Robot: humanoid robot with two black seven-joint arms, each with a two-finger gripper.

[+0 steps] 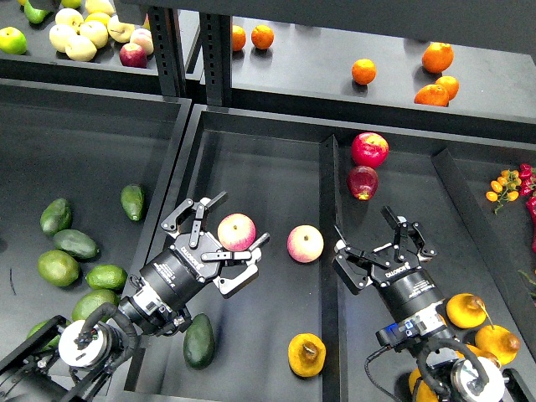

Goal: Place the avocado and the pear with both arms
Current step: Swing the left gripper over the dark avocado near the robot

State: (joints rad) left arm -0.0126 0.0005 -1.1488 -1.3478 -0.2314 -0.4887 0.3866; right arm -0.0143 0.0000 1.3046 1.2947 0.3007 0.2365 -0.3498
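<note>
Head view: apples [237, 231] crowd left tool [219, 239].

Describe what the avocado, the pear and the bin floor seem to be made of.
Avocado: dark green, smooth skin with dull sheen; real or plastic, unclear.
Pear: yellow-orange skin, brown dimpled hollow; possibly real fruit.
Bin floor: dark matte sheet, probably painted metal or plastic.

Dark green avocado [199, 341]; yellow-orange pear [306, 355], brown hollow; pink-yellow apple [237, 231]; black hands [219, 237], black bin [276, 159]
</note>
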